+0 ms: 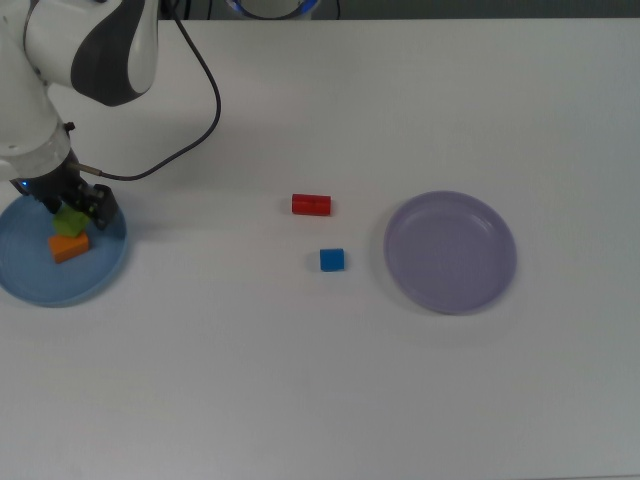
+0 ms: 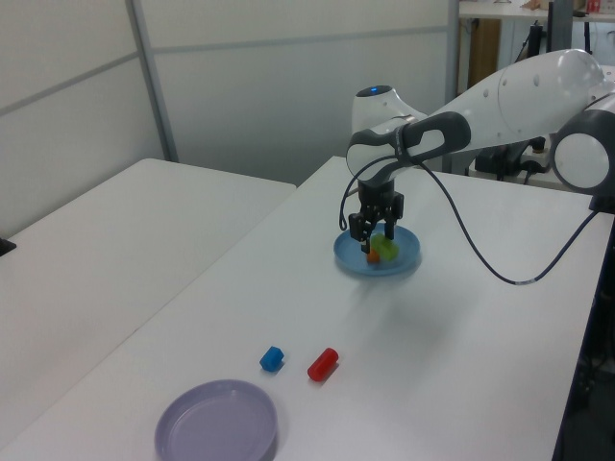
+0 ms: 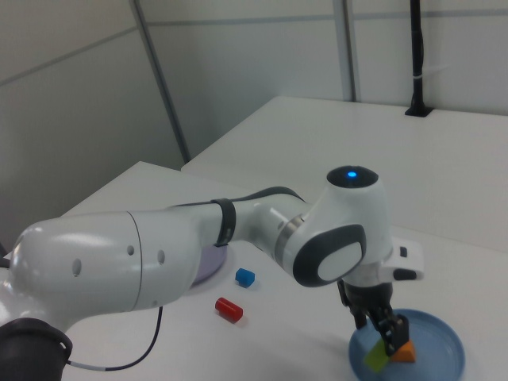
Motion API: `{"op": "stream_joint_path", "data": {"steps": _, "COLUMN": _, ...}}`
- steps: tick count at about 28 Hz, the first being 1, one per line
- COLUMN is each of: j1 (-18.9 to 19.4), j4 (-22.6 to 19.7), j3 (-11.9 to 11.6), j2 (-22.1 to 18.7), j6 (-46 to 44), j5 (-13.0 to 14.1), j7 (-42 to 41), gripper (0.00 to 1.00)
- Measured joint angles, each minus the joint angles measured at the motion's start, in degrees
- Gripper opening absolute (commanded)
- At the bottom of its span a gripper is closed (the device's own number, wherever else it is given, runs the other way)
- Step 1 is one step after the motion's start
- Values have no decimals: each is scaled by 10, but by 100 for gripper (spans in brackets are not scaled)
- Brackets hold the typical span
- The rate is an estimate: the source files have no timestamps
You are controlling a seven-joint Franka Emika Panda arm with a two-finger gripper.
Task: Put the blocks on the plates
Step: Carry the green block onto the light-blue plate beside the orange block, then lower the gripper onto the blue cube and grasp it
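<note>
The gripper (image 2: 376,228) hangs just over the light blue plate (image 1: 30,283) with its fingers spread apart, holding nothing. The green block (image 1: 70,219) lies on this plate right under it, and the orange block (image 1: 69,246) just beside. The right view shows the green block (image 3: 376,357) tilted against a finger; the top view hides this. The red block (image 1: 311,204) and the blue cube (image 1: 332,260) lie well apart from the gripper on the table (image 1: 300,380), and the lavender plate (image 1: 450,252) farther still. No writing can be read.
</note>
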Motion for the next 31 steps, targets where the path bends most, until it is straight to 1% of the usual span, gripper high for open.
{"op": "stream_joint_path", "data": {"steps": 4, "j1": 11, "j4": 1, "j3": 4, "j2": -7, "j6": 0, "j5": 6, "j7": 5, "gripper": 100}}
{"op": "stream_joint_path", "data": {"steps": 10, "j1": 28, "j4": -1, "j3": 6, "j2": -9, "j6": 0, "j5": 7, "j7": 22, "gripper": 100}}
{"op": "stream_joint_path", "data": {"steps": 13, "j1": 38, "j4": -1, "j3": 17, "j2": -9, "j6": 0, "j5": 7, "j7": 23, "gripper": 100}}
{"op": "stream_joint_path", "data": {"steps": 18, "j1": 82, "j4": -2, "j3": 43, "j2": -9, "j6": 0, "j5": 11, "j7": 67, "gripper": 100}}
{"op": "stream_joint_path", "data": {"steps": 20, "j1": 103, "j4": -2, "j3": 58, "j2": -8, "j6": 0, "j5": 11, "j7": 84, "gripper": 100}}
{"op": "stream_joint_path", "data": {"steps": 24, "j1": 130, "j4": -2, "j3": 79, "j2": -8, "j6": 0, "j5": 11, "j7": 90, "gripper": 100}}
{"op": "stream_joint_path", "data": {"steps": 26, "j1": 145, "j4": -2, "j3": 84, "j2": -8, "j6": 0, "j5": 10, "j7": 90, "gripper": 100}}
{"op": "stream_joint_path", "data": {"steps": 31, "j1": 173, "j4": -4, "j3": 86, "j2": -4, "j6": 0, "j5": 3, "j7": 73, "gripper": 100}}
